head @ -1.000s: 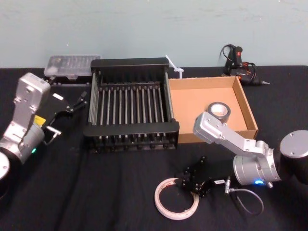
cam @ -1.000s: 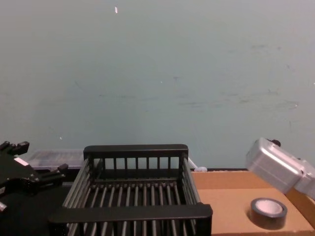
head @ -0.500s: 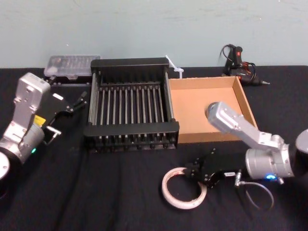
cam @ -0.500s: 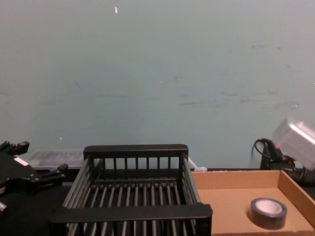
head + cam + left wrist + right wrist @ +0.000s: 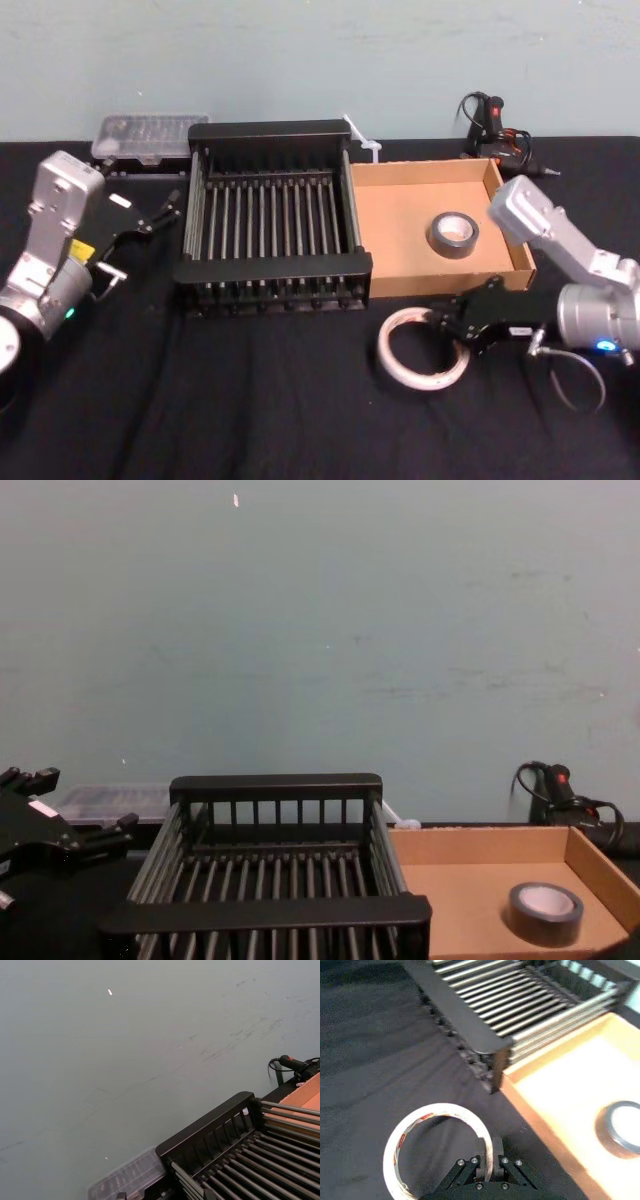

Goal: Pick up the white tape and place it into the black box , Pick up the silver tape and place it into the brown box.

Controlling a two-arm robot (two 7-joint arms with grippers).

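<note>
The white tape (image 5: 388,350) (image 5: 439,1109) is a wide thin ring in front of the brown box (image 5: 400,240) (image 5: 470,900). My right gripper (image 5: 452,330) (image 5: 488,1160) is shut on the ring's wall at its right side. I cannot tell whether the ring touches the cloth. The silver tape (image 5: 454,234) (image 5: 545,912) (image 5: 620,1127) lies flat inside the brown box. The black box (image 5: 270,268) (image 5: 270,912) (image 5: 205,1127) stands left of it with nothing inside. My left gripper (image 5: 152,214) (image 5: 70,815) is parked open, left of the black box.
A clear plastic case (image 5: 150,135) lies behind the black box's left corner. A black glue gun (image 5: 495,125) with its cord sits behind the brown box. A cable loop (image 5: 580,380) hangs by my right wrist. Black cloth covers the table.
My right gripper has carried the white tape to the right and toward the boxes. The right arm has swung clear of the silver tape. The left arm stayed still.
</note>
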